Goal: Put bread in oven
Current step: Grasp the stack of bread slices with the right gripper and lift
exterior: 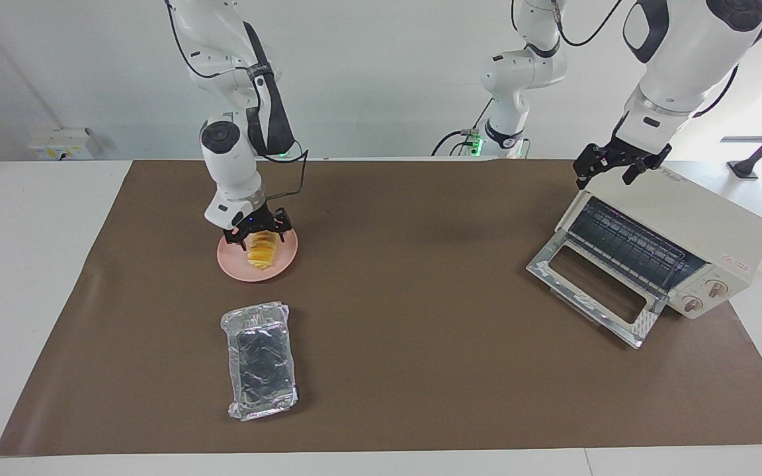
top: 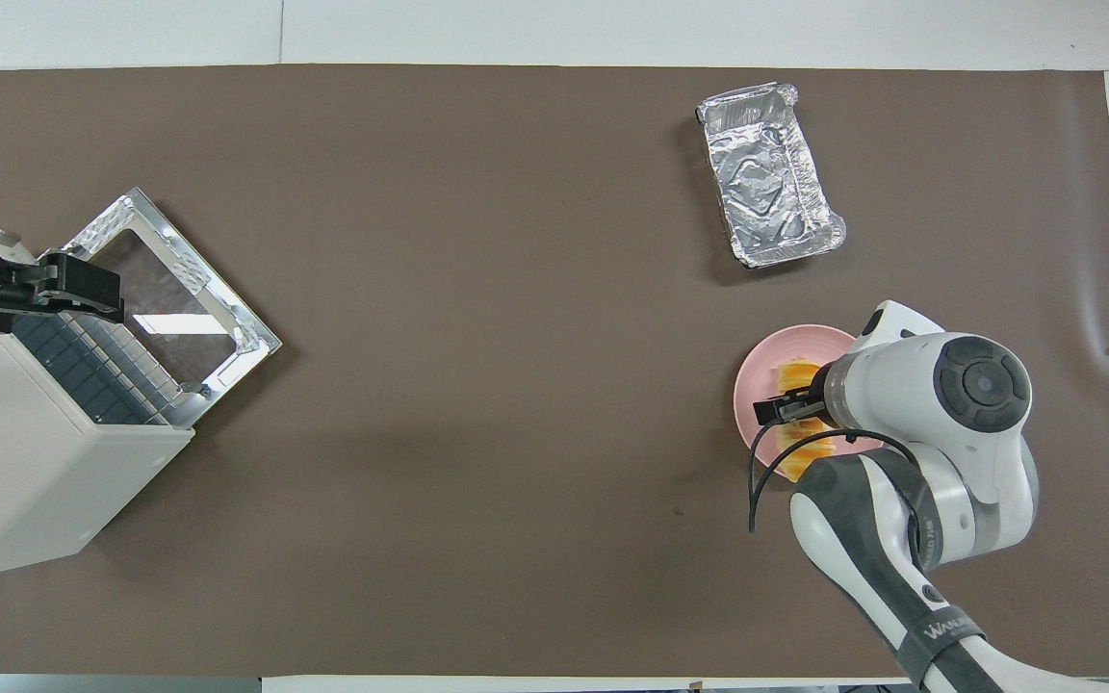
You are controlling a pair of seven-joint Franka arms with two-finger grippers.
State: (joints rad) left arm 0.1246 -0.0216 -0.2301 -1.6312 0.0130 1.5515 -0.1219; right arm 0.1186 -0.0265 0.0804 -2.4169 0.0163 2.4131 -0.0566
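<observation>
The bread (exterior: 261,252), a short loaf of fanned yellow-orange slices, lay on the round pink plate (exterior: 283,263) toward the right arm's end of the brown table mat (exterior: 407,330). The right gripper (exterior: 256,233) was down over the middle of the bread, its fingers spread wide on either side of the loaf; whether they touched it could not be told, and the loaf was not lifted off the plate. In the overhead view the right arm's wrist hid much of the plate (top: 752,385) and all but part of the bread (top: 792,373).

A crinkled silver foil tray (exterior: 260,360) stood on the mat just beside the plate, farther from the robots than it, and apart from it.

The cream-white toaster oven (exterior: 698,231) sat well apart from the plate, toward the left arm's end of the table, its glass drop door (exterior: 592,291) lowered flat onto the mat and the wire rack (exterior: 632,248) exposed. The left gripper (exterior: 619,165) waited over the oven's top edge, its fingers wide and holding nothing
</observation>
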